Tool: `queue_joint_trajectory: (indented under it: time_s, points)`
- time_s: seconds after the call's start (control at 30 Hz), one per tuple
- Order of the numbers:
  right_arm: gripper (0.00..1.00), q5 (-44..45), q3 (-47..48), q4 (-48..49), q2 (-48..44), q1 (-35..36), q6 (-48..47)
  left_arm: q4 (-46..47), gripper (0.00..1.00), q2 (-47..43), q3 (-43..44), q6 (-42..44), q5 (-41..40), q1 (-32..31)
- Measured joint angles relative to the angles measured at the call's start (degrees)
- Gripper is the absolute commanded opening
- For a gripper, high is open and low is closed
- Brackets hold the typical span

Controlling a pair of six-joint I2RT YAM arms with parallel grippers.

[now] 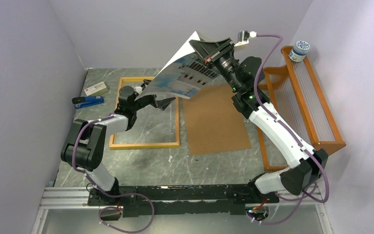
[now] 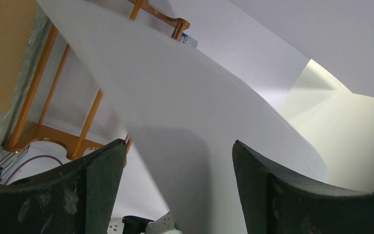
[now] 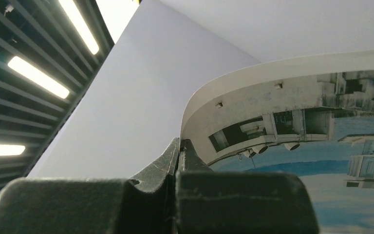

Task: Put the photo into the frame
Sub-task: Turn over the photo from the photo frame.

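Observation:
The photo (image 1: 185, 73) hangs curled in the air, print side up, with my right gripper (image 1: 199, 46) shut on its far upper edge. The right wrist view shows the jaws (image 3: 180, 141) pinched together on the photo's (image 3: 297, 146) white-bordered edge. The photo's lower left part droops over my left gripper (image 1: 158, 101), which hovers open above the frame (image 1: 146, 143). In the left wrist view the photo's plain white back (image 2: 190, 112) fills the space beyond the open left gripper (image 2: 179, 142), whose fingers (image 2: 97, 180) hold nothing. The frame lies flat on the table, left of centre.
A brown hardboard panel (image 1: 214, 119) lies right of the frame. An orange slatted rack (image 1: 302, 97) stands at the right wall with a small jar (image 1: 300, 50) on top. A blue stapler (image 1: 87, 101) and a small box (image 1: 95, 88) lie at the far left.

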Motion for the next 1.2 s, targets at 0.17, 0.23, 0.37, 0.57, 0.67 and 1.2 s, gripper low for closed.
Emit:
queue_joint_trajectory:
  time_s: [0.17,0.23,0.37,0.57,0.67,1.2]
  points:
    - [0.0,-1.5,-1.0,1.0,1.0,0.0,1.8,1.9,0.74,0.2,-0.1,0.0,-0.1,-0.4]
    - [0.0,-1.9,-1.3,1.6,1.0,0.0,2.4,3.0,0.63,0.2,-0.6,0.0,-0.5,-0.5]
    - [0.0,-2.6,-2.9,2.3,0.1,-0.1,3.5,5.9,0.43,0.3,-2.2,0.0,-2.3,-0.5]
    - [0.0,-3.1,-4.1,2.3,-1.9,-0.5,4.7,8.9,0.15,1.0,-2.4,-0.2,-4.6,-0.5]
    - [0.1,-4.4,-4.5,2.2,-2.8,-0.8,4.9,11.2,0.03,1.6,-2.4,-0.1,-5.7,-0.5]
    - [0.99,-1.3,-12.0,-19.2,-15.8,-7.7,-2.4,2.8,0.02,1.6,5.8,-0.1,-5.4,0.0]
